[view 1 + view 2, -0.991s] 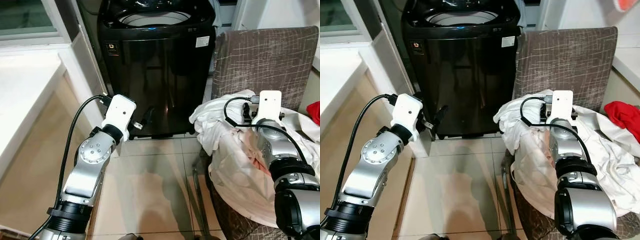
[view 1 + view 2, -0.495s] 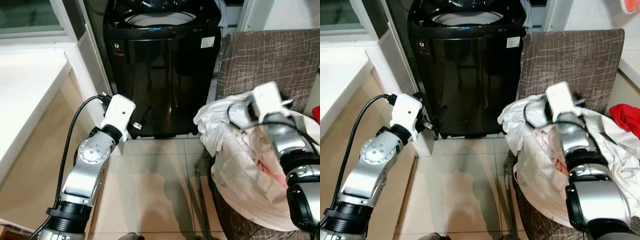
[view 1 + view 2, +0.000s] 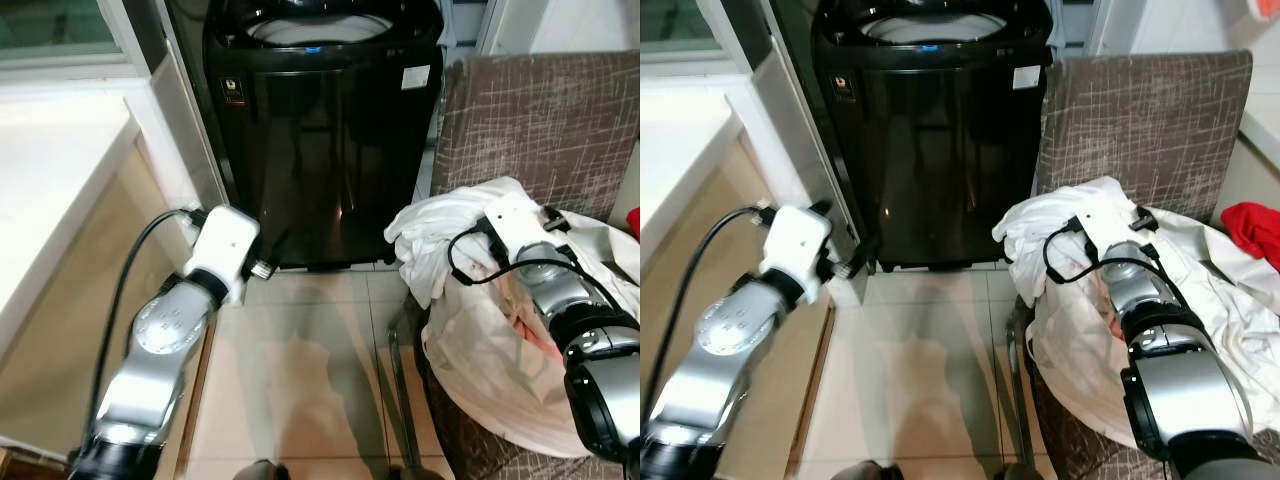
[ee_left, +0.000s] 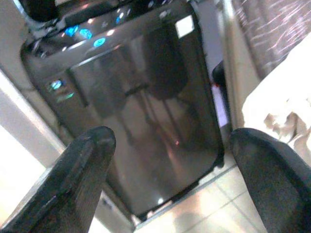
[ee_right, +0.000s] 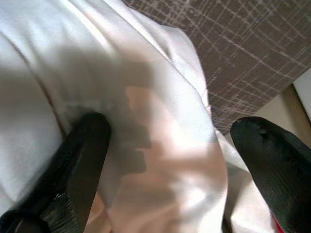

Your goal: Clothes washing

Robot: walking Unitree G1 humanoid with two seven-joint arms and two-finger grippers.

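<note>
**Robot Reaches Into the White Clothes on the Chair**

A black washing machine (image 3: 320,130) stands at the top middle of the frame. Its lid is up and the round white tub shows inside. A small white sticker (image 3: 416,76) sits near its upper right corner.

To the right of the washer is a brown chair (image 3: 540,120) with thin pale lines on its cloth. A big pile of white clothes (image 3: 470,330) lies on the seat and hangs over its left edge. A bit of pink shows in the folds. A red cloth (image 3: 1252,226) lies at the far right edge of the frame, just beside the white pile.

The right hand (image 5: 170,141) is down on the white clothes at the right of the frame. Its two black fingers (image 5: 85,145) are spread wide apart, with white cloth lying between them. One finger presses on the cloth. It is not gripping anything.

The left hand (image 4: 170,160) is at the lower left of the frame, held out above the tiled floor (image 3: 300,380) in front of the washer. Its fingers are also spread wide, with nothing between them.

A white worktop (image 3: 50,190) fills the left side of the frame.
</note>
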